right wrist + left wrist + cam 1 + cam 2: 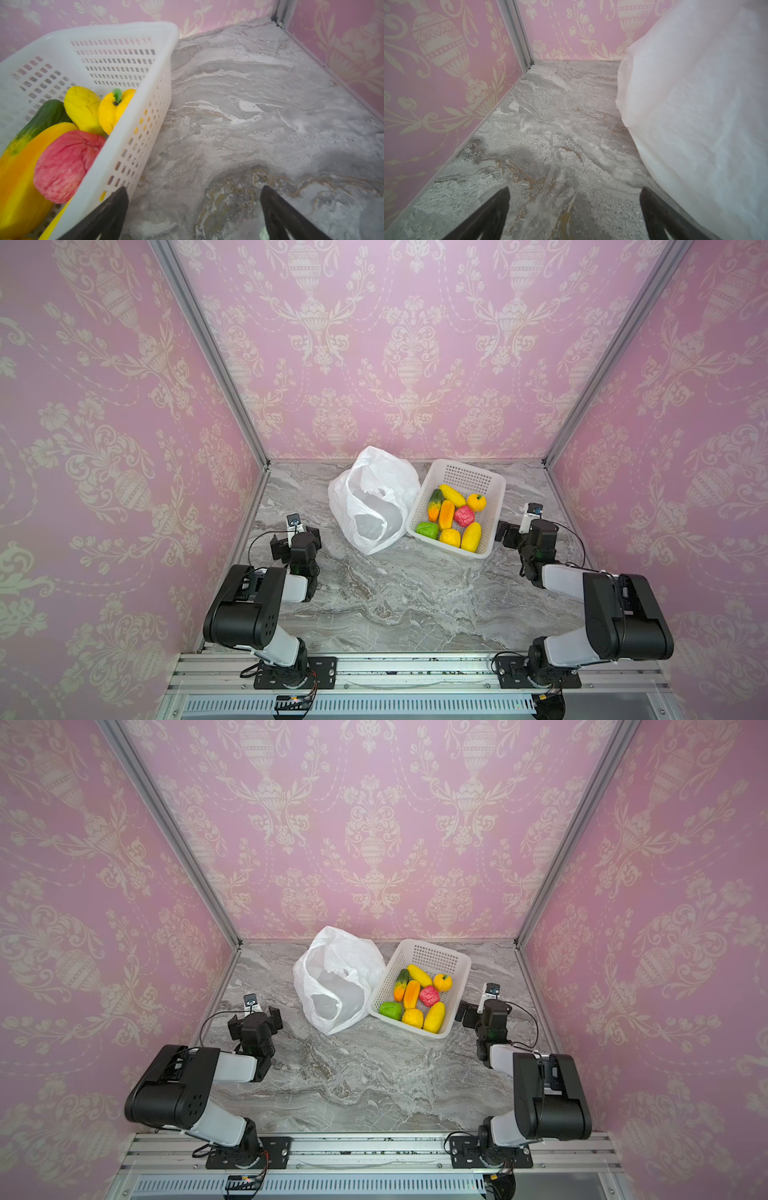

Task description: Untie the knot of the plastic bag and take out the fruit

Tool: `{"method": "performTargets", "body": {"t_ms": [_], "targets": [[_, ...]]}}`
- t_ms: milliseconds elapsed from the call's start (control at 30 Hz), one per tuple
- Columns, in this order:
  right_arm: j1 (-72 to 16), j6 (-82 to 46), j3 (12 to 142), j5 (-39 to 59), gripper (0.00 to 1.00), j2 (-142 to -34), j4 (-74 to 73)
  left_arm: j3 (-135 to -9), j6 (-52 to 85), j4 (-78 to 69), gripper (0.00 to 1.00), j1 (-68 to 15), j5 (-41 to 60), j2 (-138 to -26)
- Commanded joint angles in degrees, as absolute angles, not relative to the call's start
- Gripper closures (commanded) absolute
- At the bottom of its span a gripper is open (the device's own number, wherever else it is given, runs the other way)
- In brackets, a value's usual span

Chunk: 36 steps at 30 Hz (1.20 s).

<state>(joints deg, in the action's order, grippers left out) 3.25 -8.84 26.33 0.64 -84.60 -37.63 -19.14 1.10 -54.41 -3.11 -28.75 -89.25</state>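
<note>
The white plastic bag (374, 497) (336, 977) lies slack at the back middle of the table with its mouth gaping; no knot shows. Nothing coloured shows through it. Several pieces of fruit (453, 514) (419, 996), yellow, orange, green and pink-red, lie in the white perforated basket (469, 479) (432, 957) right of the bag. My left gripper (296, 537) (575, 189) stands open over bare table left of the bag (695, 104), empty. My right gripper (513, 533) (195, 188) is open and empty just right of the basket (124, 58), beside the fruit (66, 164).
The grey marble table (395, 593) is boxed in by pink patterned walls on the left, back and right. Aluminium corner posts (208, 348) rise at the back corners. Both arm bases sit on a rail (415, 668) along the front edge.
</note>
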Motion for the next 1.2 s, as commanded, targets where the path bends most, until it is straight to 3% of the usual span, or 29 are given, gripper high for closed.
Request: {"method": "performTargets", "body": {"t_ms": [0, 100, 200, 267, 933, 1167], "targets": [[0.64, -2.78, 23.43, 3.65, 0.00, -86.69, -47.61, -19.70, 0.41, -58.47, 0.01, -2.12, -18.37, -91.40], [0.70, -3.66, 19.63, 1.84, 0.00, -88.56, -56.96, -18.92, 0.99, -63.60, 0.01, -0.98, -17.08, -94.97], [0.57, -4.58, 19.22, -1.15, 0.00, -88.37, -57.21, -19.98, 2.56, -57.58, 0.01, -0.45, -16.21, -93.05], [0.58, -4.61, 19.23, -1.23, 0.00, -88.50, -57.34, -19.17, 1.51, -62.34, 0.01, -0.35, -16.04, -94.60], [0.52, -4.02, 20.04, 0.34, 0.00, -88.49, -55.60, -19.51, 0.70, -60.73, 0.01, -0.44, -12.92, -94.14], [0.15, -1.79, 20.92, 5.03, 0.00, -88.46, -53.94, -19.45, -0.35, -60.63, 0.01, -0.44, -9.38, -94.04]]}}
